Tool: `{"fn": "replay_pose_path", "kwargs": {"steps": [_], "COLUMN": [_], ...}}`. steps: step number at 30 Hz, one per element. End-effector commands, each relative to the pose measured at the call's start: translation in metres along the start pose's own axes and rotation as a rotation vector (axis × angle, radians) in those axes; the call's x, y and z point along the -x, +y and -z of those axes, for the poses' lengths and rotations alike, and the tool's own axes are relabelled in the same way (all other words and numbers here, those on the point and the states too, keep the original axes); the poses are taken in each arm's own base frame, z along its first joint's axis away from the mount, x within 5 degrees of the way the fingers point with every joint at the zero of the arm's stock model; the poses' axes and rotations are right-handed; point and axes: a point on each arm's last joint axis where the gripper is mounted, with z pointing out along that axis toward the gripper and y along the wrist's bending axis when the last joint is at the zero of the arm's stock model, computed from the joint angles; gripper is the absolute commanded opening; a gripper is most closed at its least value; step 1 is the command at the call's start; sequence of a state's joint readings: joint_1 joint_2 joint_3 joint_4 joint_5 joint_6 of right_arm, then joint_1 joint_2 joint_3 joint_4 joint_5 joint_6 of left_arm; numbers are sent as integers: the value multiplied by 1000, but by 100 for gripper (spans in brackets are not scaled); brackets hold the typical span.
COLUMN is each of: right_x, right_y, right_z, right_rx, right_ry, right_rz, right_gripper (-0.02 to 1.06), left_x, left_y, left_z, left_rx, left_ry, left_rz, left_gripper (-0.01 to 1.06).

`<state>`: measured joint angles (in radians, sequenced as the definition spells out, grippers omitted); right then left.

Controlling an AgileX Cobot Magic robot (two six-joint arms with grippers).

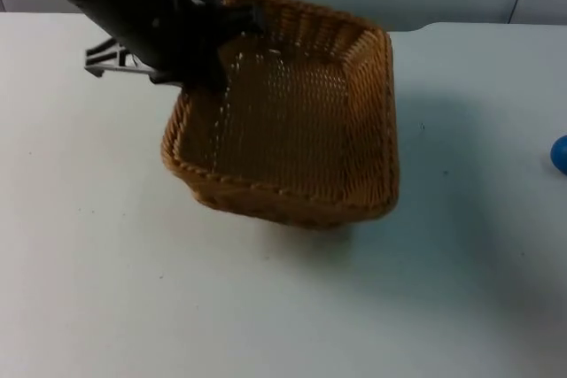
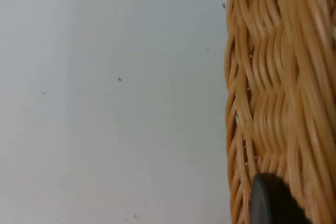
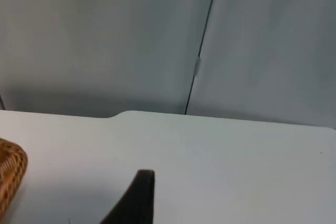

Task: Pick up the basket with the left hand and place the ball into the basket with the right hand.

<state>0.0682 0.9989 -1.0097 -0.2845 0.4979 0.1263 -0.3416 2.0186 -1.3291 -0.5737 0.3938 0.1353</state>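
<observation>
White table top (image 1: 106,289) runs back to a grey partition wall (image 3: 105,40). At the left of the top view, the left gripper (image 1: 221,42) has its fingers closed on the far-left rim of the wicker basket (image 1: 292,130), which hangs tilted above the table with its shadow below it. From the left wrist, the basket's woven wall (image 2: 278,87) sits right against the black fingertip (image 2: 268,203). Far to the right, at the table's edge of view, lies the blue ball (image 1: 560,154), well apart from the basket. The right gripper (image 3: 139,198) hangs over bare table near the wall; whether its fingers are apart cannot be made out, and the basket's corner (image 3: 10,177) lies off to its side.
</observation>
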Motion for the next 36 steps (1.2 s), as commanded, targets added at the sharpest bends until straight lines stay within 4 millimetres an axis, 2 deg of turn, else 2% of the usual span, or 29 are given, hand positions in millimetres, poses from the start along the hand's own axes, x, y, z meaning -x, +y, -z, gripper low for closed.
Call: {"fn": "replay_pose_path", "kwargs": {"steps": [1,6,9,14,15,20,21,26,27,30,31,35,36], "right_x": [3,3,0,-7,-7,-35,-35,-70,-70,-94,-94,-117,-117], "right_y": [0,1,3,10,10,23,23,35,35,38,38,20,20], "right_z": [-1,-6,-15,-51,-51,-111,-111,-160,-160,-185,-185,-204,-204], "right_rx": [2,5,8,33,33,59,59,85,85,88,88,38,38], "right_ry": [-20,-13,10,53,53,190,190,313,313,380,380,444,444], "right_rz": [-15,-23,-22,-19,-19,-21,-21,-7,-7,-29,-29,-112,-112], "right_gripper": [104,104,104,104,104,104,104,104,104,104,104,104,104], "left_x": [16,24,26,44,44,52,52,51,51,51,51,49,49], "left_y": [4,18,18,10,10,7,7,8,8,8,8,10,10], "left_z": [23,40,49,67,67,72,72,71,71,70,70,65,65], "left_rx": [-16,-15,-23,-51,-51,-52,-52,-47,-47,-46,-46,-41,-41], "left_ry": [-45,-37,-39,-73,-73,-99,-99,-91,-91,-89,-89,-75,-75], "left_rz": [35,93,95,73,73,53,53,45,45,45,45,47,47], "left_gripper": [0,0,0,0,0,0,0,0,0,0,0,0,0]}}
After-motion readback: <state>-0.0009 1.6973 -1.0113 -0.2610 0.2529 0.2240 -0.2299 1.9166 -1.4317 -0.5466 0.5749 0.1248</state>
